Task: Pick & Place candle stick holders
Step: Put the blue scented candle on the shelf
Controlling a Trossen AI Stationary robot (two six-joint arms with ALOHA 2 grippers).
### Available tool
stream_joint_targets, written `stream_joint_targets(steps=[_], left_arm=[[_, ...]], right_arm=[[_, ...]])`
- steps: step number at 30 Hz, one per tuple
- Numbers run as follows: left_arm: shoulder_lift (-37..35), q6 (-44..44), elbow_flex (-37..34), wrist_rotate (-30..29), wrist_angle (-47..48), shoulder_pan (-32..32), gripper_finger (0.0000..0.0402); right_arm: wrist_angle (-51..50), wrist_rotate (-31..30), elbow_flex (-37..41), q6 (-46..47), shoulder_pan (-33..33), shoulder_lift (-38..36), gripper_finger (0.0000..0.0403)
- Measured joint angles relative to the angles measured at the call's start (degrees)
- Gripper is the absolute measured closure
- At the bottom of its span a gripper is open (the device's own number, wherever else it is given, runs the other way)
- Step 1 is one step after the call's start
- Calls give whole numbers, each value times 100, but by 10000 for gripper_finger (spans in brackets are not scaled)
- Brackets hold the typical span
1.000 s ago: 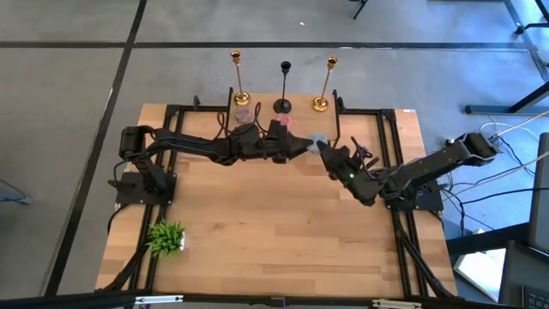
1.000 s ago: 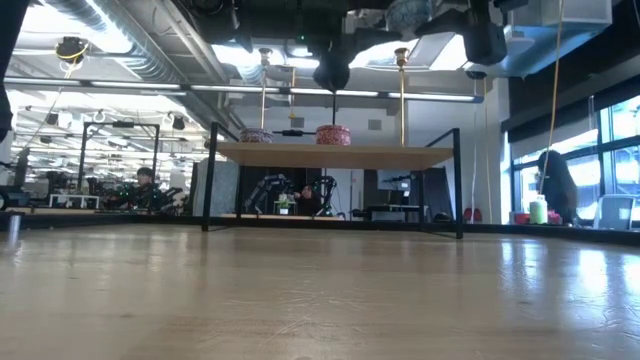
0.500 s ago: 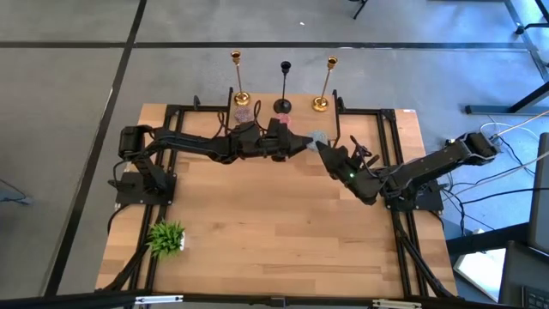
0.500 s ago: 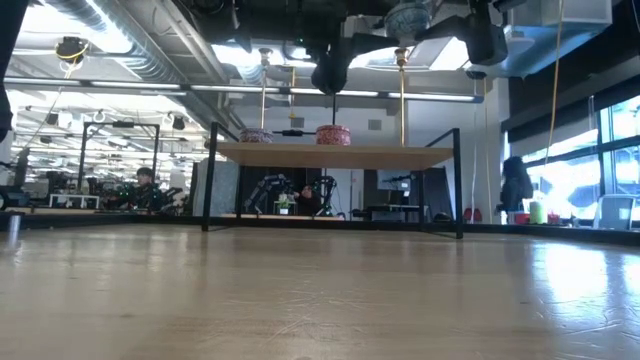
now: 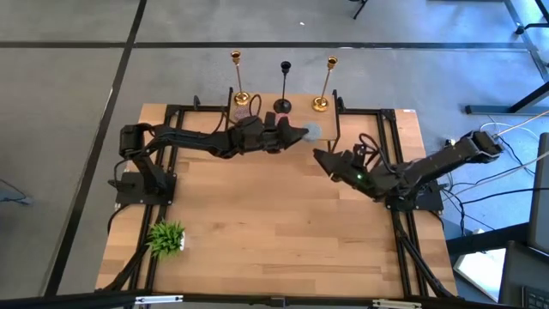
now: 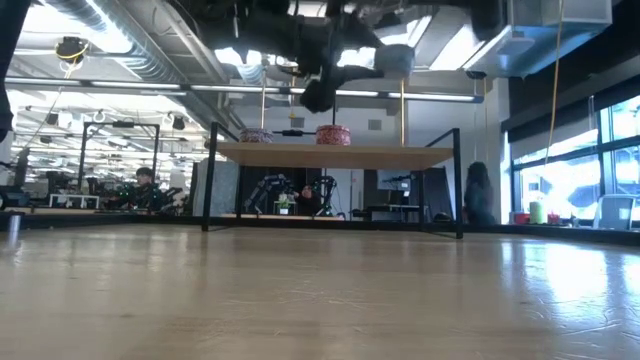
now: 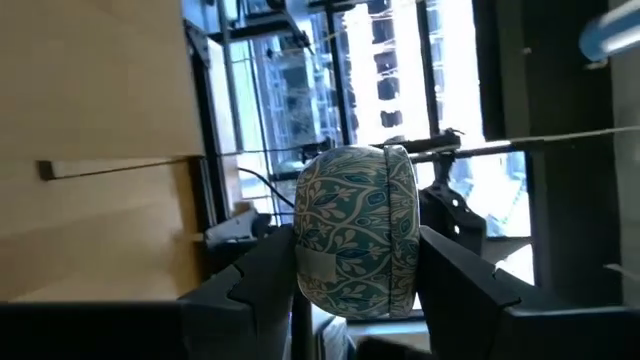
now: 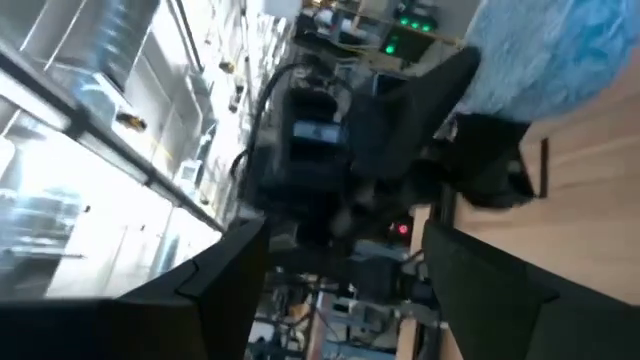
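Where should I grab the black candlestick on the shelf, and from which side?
Probably the thin stem of the black candlestick, somewhere around mid-height, coming in from the table side. It stands upright between the two gold candlesticks, so side approaches look crowded; its flat base and small cup give the jaws little to close on.

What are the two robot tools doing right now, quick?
Left tool: closed on a round teal-and-white patterned tin.
Right tool: open, holding nothing.

two gold candlesticks, one black; teal leaf-patterned tin.
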State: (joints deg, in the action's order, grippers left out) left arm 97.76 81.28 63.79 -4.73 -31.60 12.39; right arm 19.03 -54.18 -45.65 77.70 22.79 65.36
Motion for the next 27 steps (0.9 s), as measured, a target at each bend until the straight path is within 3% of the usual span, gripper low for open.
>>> stream_joint_targets(steps=[7, 18, 23, 27], left_arm=[[45, 47, 31, 65, 30, 53, 232], [1315, 87, 1604, 1090, 566, -373, 232], [1208, 115, 1599, 684, 1003, -362, 232], [875, 178, 1355, -277, 1082, -429, 232]], right_arm=[[105, 42, 0, -128, 169, 11, 135], [-123, 19, 0, -108, 1213, -185, 135], [-1157, -942, -4, 1236, 2055, -189, 135], [-2663, -2278, -2, 3117, 2584, -173, 135]])
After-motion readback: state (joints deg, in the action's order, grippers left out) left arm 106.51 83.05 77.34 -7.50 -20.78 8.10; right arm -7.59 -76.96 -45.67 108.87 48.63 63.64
